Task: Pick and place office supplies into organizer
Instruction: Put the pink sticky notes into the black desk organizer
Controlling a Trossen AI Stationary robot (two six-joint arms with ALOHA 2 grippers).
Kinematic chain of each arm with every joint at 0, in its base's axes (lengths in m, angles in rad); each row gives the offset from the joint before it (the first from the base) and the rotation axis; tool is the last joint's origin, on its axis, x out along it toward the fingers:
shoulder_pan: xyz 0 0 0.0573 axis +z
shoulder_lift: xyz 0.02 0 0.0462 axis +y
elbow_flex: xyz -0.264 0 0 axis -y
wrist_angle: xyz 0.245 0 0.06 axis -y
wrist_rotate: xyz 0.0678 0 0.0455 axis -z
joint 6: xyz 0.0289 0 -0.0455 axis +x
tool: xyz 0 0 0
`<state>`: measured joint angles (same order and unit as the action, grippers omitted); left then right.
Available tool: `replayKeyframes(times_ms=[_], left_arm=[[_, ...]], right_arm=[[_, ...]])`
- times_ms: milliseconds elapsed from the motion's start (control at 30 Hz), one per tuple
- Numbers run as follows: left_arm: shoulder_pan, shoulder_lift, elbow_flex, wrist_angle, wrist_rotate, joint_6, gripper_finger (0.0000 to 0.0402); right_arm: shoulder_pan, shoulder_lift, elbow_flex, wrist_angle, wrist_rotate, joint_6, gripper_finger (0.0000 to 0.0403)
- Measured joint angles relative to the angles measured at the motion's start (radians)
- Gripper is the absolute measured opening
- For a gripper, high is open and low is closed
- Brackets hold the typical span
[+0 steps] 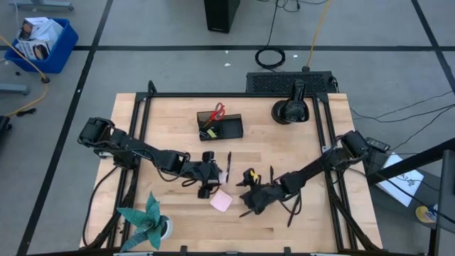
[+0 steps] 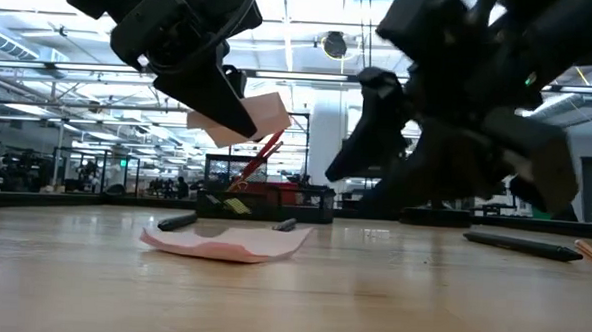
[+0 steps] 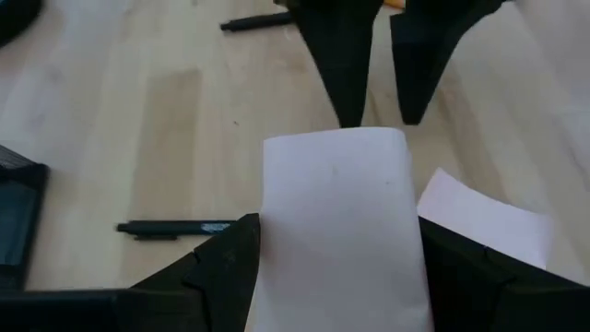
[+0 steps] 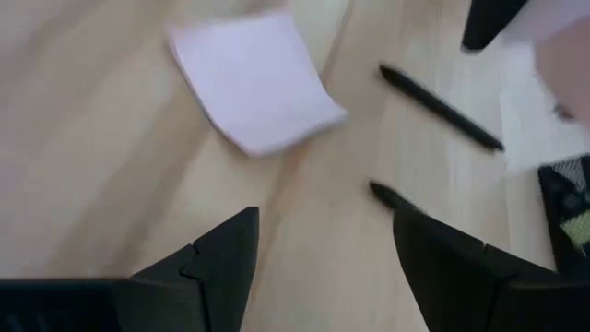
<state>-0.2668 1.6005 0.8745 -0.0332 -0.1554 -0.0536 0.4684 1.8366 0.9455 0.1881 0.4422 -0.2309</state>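
The organizer holds scissors. The left gripper grips a sticky note above the table; the right gripper hangs open, empty. Pens and pad remain.

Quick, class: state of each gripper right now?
Left gripper: partly open around a sticky note.
Right gripper: open, empty.

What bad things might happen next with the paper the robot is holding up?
1. The left gripper holds a pink note above the table only by its edge, so it might slip and flutter down.
2. The right gripper hangs open close by, above the other pink note and black pens; the two arms might bump.
3. The organizer already holds scissors, which might block the note.
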Motion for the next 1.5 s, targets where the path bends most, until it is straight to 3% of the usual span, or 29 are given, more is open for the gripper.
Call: replayKeyframes(times_ms=[333,433,633,967,1100,1233,1500], left_arm=[[-0.004,0.000,0.000,-0.045,0.113,-0.066,0.0250],[-0.004,0.000,0.000,-0.048,0.113,-0.092,0.0250],[-0.004,0.000,0.000,-0.047,0.154,-0.136,0.0250],[-0.004,0.000,0.000,-0.043,0.180,-0.170,0.0250],[-0.004,0.000,0.000,-0.041,0.181,-0.190,0.0250],[-0.004,0.000,0.000,-0.041,0.181,-0.193,0.0250],[-0.004,0.000,0.000,-0.004,0.180,-0.192,0.0250]], right_arm=[[0.057,0.051,0.001,0.042,0.048,-0.193,0.0240],[0.046,0.116,0.003,0.142,0.029,-0.269,0.0240],[0.043,0.201,0.005,0.275,0.098,-0.434,0.0240],[0.044,0.204,0.004,0.210,0.111,-0.570,0.0229],[0.053,0.204,0.004,0.127,0.201,-0.626,0.0227],[0.088,0.203,0.005,0.080,0.222,-0.666,0.0230],[0.113,0.200,0.004,0.028,0.168,-0.656,0.0231]])
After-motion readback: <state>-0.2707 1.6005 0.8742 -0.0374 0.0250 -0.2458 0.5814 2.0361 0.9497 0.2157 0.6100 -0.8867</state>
